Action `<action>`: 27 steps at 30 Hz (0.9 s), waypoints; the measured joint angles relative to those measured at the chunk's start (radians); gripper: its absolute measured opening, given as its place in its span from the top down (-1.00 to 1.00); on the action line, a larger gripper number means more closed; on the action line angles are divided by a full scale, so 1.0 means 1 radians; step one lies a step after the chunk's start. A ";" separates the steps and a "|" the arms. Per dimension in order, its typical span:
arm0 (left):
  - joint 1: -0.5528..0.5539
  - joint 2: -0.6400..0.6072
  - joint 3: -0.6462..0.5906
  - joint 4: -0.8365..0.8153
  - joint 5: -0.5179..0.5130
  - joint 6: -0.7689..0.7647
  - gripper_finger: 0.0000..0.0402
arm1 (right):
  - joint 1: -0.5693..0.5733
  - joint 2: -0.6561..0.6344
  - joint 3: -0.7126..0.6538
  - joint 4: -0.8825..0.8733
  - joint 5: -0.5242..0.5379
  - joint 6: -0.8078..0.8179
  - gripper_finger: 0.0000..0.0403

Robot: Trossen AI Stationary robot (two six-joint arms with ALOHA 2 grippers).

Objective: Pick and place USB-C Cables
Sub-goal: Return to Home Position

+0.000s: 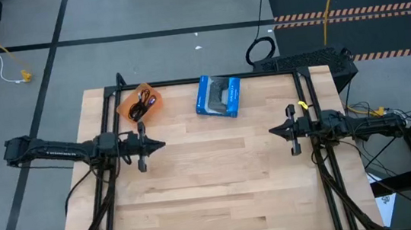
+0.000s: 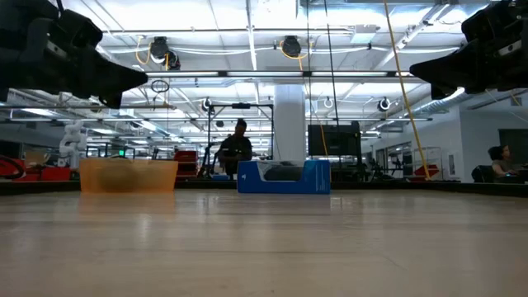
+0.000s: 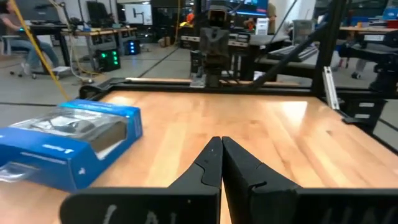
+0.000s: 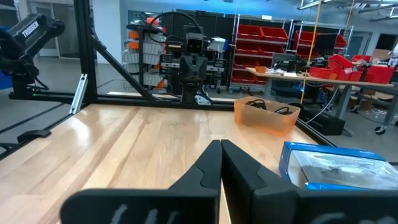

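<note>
Two grippers: left gripper (image 1: 162, 143), right gripper (image 1: 271, 131); fingers pressed together, empty.
USB-C Cables (image 1: 143, 102): tangled in orange bin (image 1: 125, 108); long axis unclear.

left gripper (image 1: 160, 143) and right gripper (image 1: 273, 131) hover apart, facing each other, fingers seemingly pressed together.

My desk (image 1: 220, 182) is pale wood with a soft sheen; the bin (image 1: 123, 108) translucent orange plastic; the box (image 1: 219, 96) glossy card; my left pincer (image 3: 221, 140) and right pincer (image 4: 221, 144) matt black.
</note>
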 joint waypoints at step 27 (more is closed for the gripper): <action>-0.077 -0.524 0.000 -0.224 -0.005 0.192 0.99 | 0.000 0.000 0.000 0.006 0.000 -0.001 1.00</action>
